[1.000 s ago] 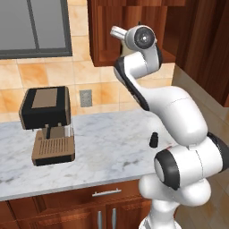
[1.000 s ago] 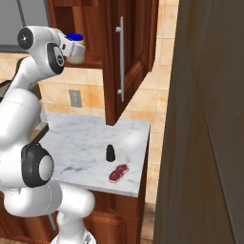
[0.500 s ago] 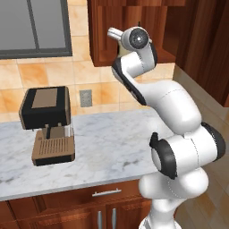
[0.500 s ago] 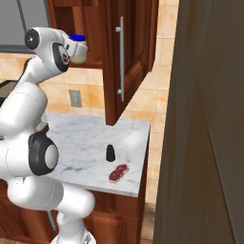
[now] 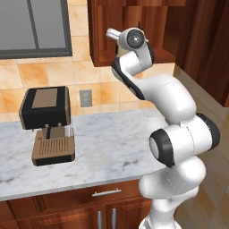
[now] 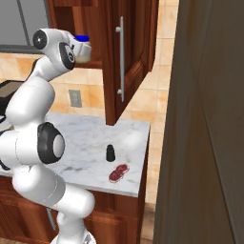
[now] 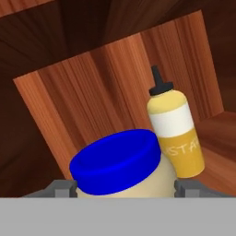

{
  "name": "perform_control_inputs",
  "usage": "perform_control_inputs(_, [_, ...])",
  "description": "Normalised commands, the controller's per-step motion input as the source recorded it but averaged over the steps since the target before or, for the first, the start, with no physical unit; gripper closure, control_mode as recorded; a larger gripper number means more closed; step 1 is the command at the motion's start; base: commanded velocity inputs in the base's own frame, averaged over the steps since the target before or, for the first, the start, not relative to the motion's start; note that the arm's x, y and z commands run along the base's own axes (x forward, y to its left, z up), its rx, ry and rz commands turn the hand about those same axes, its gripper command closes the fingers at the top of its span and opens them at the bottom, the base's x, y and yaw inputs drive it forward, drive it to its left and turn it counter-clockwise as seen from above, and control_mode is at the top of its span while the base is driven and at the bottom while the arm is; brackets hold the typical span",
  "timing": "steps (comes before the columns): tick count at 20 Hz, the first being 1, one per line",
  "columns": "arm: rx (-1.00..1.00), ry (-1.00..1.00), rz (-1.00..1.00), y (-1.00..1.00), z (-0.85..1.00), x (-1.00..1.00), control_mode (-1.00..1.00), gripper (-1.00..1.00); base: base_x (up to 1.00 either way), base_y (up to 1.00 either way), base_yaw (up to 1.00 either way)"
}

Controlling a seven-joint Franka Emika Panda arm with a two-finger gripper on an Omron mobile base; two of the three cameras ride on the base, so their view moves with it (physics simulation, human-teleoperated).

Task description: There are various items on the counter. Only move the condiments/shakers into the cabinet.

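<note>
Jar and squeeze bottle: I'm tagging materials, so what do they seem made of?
Jar: cream body, glass or plastic, I cannot tell which; its blue lid looks like smooth matte plastic. Squeeze bottle: yellow with a white band and black nozzle, evenly coloured with a soft sheen, probably plastic.

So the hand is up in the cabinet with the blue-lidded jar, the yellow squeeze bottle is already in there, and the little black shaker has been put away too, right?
Not quite: the black shaker is not put away. The right base view shows it on the counter, beside the dark-red lumpy object. The rest holds: the hand view shows the hand in the cabinet with the blue-lidded jar, the yellow squeeze bottle behind it.
</note>
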Motion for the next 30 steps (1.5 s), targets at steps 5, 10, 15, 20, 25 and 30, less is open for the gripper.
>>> perform_control_inputs(5, [0.0, 0.0, 0.0, 0.0, -0.07, 0.27, -1.0, 1.0, 0.0, 0.0, 0.0])
perform_control_inputs(10, [-0.02, 0.0, 0.0, 0.06, -0.04, 0.3, -1.0, 1.0, 0.0, 0.0, 0.0])
perform_control_inputs(15, [-0.02, 0.0, 0.0, 0.08, -0.03, 0.31, -1.0, 1.0, 0.0, 0.0, 0.0])
perform_control_inputs(20, [-0.01, 0.0, 0.0, 0.05, -0.05, 0.27, -1.0, 1.0, 0.0, 0.0, 0.0])
perform_control_inputs(25, [0.0, 0.06, 0.0, 0.03, -0.13, 0.19, -1.0, 1.0, 0.0, 0.0, 0.0])
perform_control_inputs(30, [-0.03, 0.01, 0.0, 0.01, -0.23, 0.12, -1.0, 1.0, 0.0, 0.0, 0.0])
